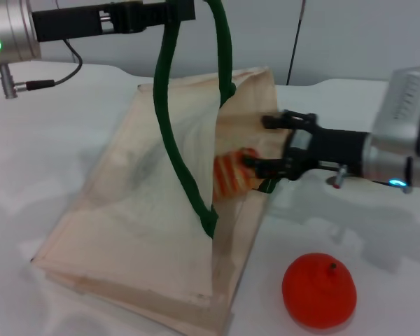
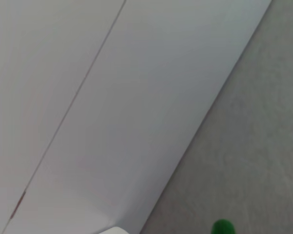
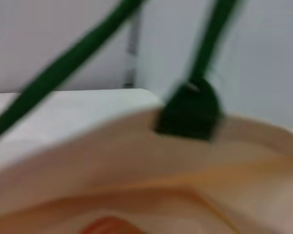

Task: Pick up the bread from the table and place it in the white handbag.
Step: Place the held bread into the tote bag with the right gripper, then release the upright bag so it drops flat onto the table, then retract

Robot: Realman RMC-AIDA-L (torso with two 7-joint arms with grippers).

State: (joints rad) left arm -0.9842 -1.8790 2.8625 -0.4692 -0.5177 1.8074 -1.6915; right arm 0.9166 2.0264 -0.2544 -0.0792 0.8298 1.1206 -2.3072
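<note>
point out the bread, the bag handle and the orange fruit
bread (image 1: 231, 173), head view, striped part showing at the bag's mouth
bag handle (image 1: 169, 133), head view, middle of the green rope loop
orange fruit (image 1: 318, 291), head view, centre of its skin
</note>
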